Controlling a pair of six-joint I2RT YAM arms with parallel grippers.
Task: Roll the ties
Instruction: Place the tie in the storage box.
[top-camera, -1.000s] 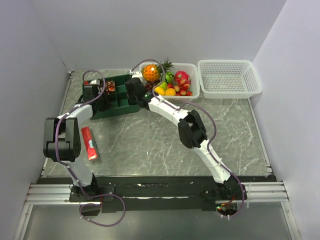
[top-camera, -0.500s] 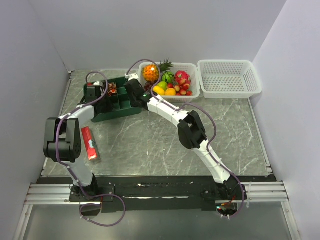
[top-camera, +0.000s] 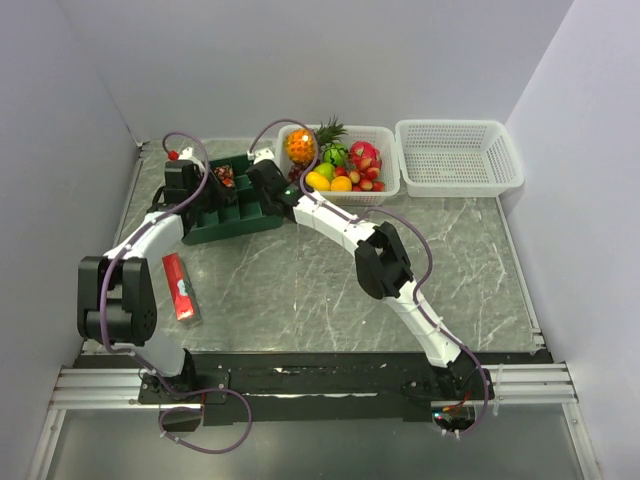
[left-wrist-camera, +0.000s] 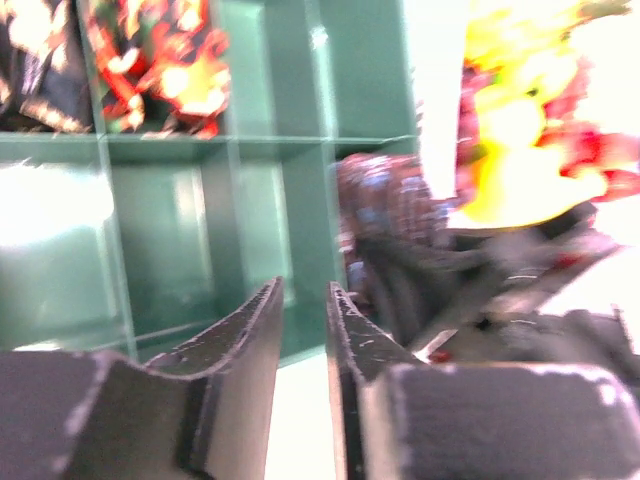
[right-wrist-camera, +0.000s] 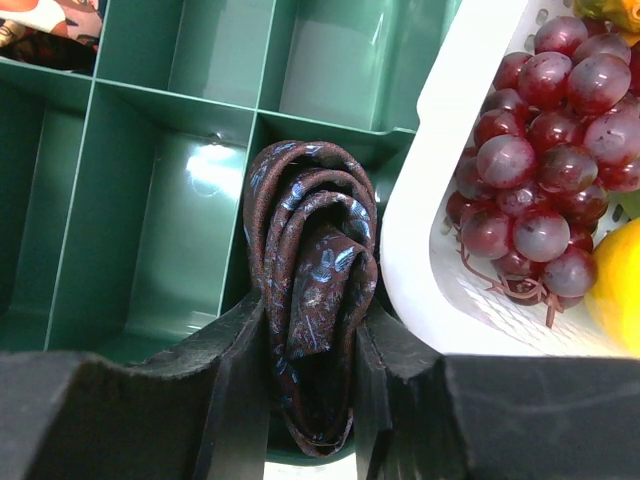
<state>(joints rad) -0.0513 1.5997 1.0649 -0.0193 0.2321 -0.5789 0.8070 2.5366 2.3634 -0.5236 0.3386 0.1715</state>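
Observation:
A rolled tie (right-wrist-camera: 312, 290), dark brown with small blue marks, stands on edge with my right gripper (right-wrist-camera: 310, 372) shut on it. It hangs at the green tray's (right-wrist-camera: 150, 260) compartment nearest the white fruit basket. The left wrist view shows the same tie (left-wrist-camera: 385, 215), blurred, to the right of my left gripper (left-wrist-camera: 303, 300). That gripper's fingers (left-wrist-camera: 250, 330) stand a narrow gap apart with nothing between them, raised above the tray (left-wrist-camera: 170, 250). From above, the left gripper (top-camera: 200, 195) and right gripper (top-camera: 258, 198) both sit over the tray (top-camera: 240, 226).
Red-patterned rolled fabric (left-wrist-camera: 160, 60) fills a far tray compartment, with a darker piece (left-wrist-camera: 30, 60) beside it. A white basket of fruit (top-camera: 345, 160) touches the tray's right side, grapes (right-wrist-camera: 540, 200) nearest. An empty white basket (top-camera: 458, 155) stands further right. A red packet (top-camera: 180, 286) lies near the left arm.
My left gripper's fingers have parted slightly, and the left arm has shifted left, its elbow swinging outward. The right arm has barely moved, with the tie still held.

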